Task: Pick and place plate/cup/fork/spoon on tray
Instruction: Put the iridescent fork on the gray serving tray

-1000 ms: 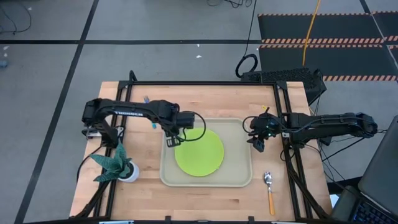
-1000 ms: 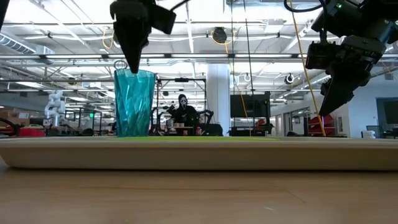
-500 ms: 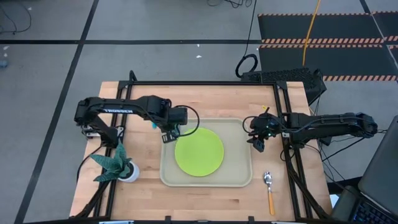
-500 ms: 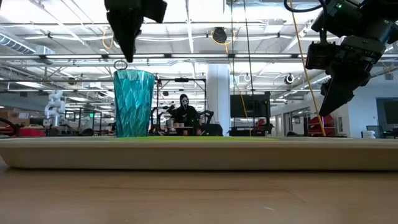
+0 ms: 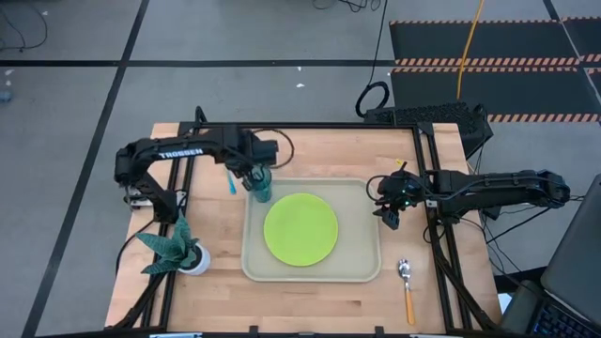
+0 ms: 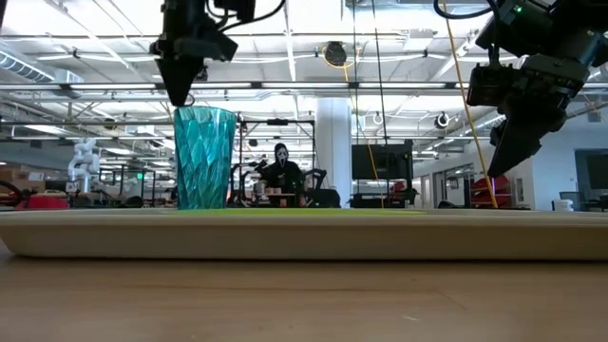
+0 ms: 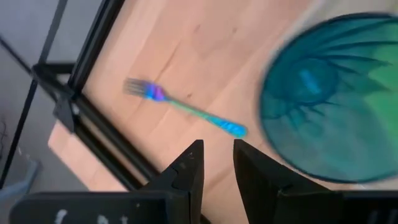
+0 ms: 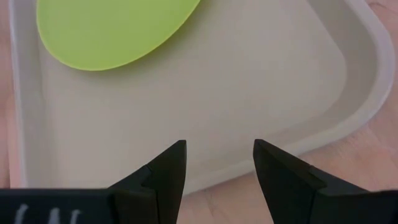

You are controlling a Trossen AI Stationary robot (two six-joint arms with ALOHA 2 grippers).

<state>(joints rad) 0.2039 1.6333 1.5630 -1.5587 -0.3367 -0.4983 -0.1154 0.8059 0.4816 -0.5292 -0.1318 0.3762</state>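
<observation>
The teal cup (image 5: 261, 186) stands upright on its base in the far left corner of the beige tray (image 5: 376, 270), also in the low view (image 6: 204, 157). The lime-green plate (image 5: 300, 228) lies flat in the tray's middle. The blue-handled fork (image 5: 228, 180) lies on the table left of the tray, also in the left wrist view (image 7: 186, 109). The orange-handled spoon (image 5: 407, 286) lies right of the tray. My left gripper (image 5: 247, 171) hangs above and just left of the cup, fingers a narrow gap apart (image 7: 217, 155), empty. My right gripper (image 5: 388, 218) is open above the tray's right edge (image 8: 217, 155).
A teal plant in a white pot (image 5: 178, 249) stands at the near left of the table. A black frame (image 5: 310, 127) runs along the far and side edges. Bare wood lies between the fork and the frame.
My left gripper has risen off the cup and gone toward the table's far edge and a little left, from over the tray to beside the cup's left side. The cup has stayed upright where it stands.
</observation>
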